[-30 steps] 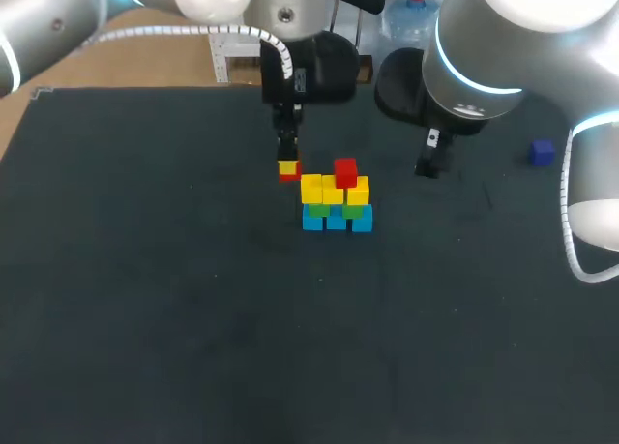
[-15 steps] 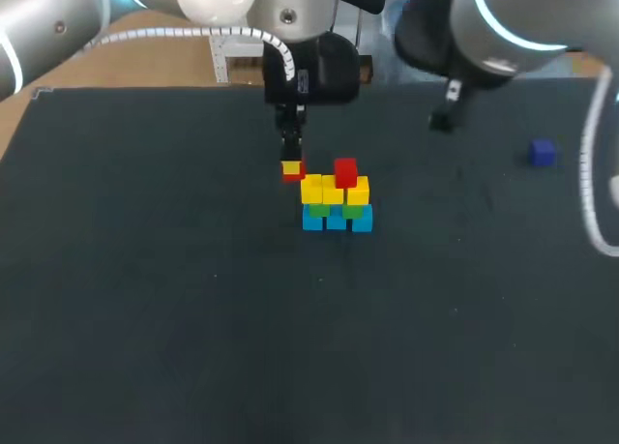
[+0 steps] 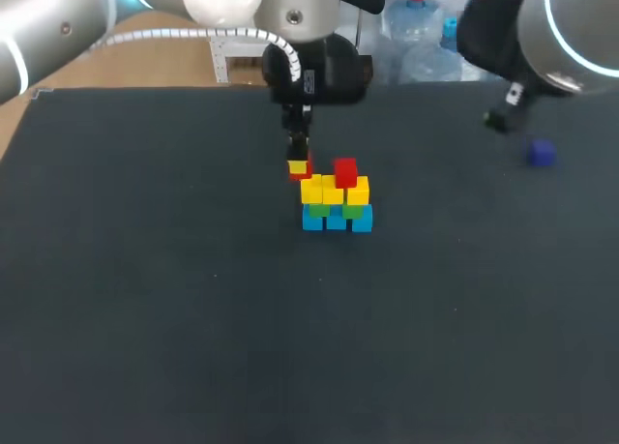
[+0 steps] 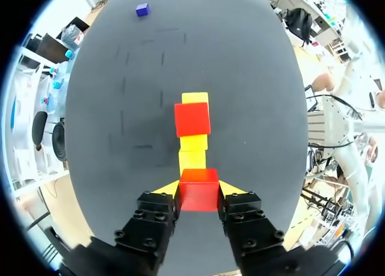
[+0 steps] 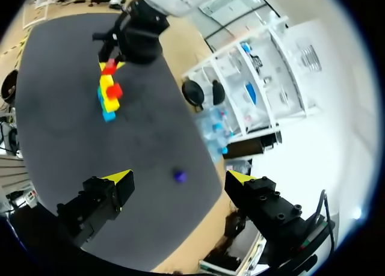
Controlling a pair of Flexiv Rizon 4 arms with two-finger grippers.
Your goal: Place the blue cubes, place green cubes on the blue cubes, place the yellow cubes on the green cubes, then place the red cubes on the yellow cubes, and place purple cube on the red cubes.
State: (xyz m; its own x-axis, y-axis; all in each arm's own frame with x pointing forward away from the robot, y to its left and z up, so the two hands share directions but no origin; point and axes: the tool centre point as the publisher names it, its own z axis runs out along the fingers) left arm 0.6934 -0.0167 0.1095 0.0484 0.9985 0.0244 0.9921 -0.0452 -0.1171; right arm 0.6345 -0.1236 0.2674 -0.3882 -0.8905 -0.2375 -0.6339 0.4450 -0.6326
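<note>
Step in hand: the red layer, as it appears. One placed red cube [image 3: 345, 171] is sitting on the yellow cubes [image 3: 334, 190], and a second is being carried.
Left gripper [image 3: 299, 164]: is clamping the held red cube [image 4: 198, 195] from two sides, hovering just beside the left end of the stack [image 3: 336, 204].
Stack: is resting on the table [image 3: 174, 299], with blue cubes [image 3: 336, 220] at the bottom, green cubes [image 3: 334, 210] above them, then the yellow row.
Right gripper [image 5: 178, 178]: is hanging with its fingers spread wide and nothing between them, well off to the right.
Purple cube [image 3: 541, 153]: is lying alone, well apart from the stack and near the right gripper.
Next move: probably calling for the held cube to be shifted over the bare yellow top beside the placed red one, squared to the row, and lowered gently so the stack is not nudged.
</note>
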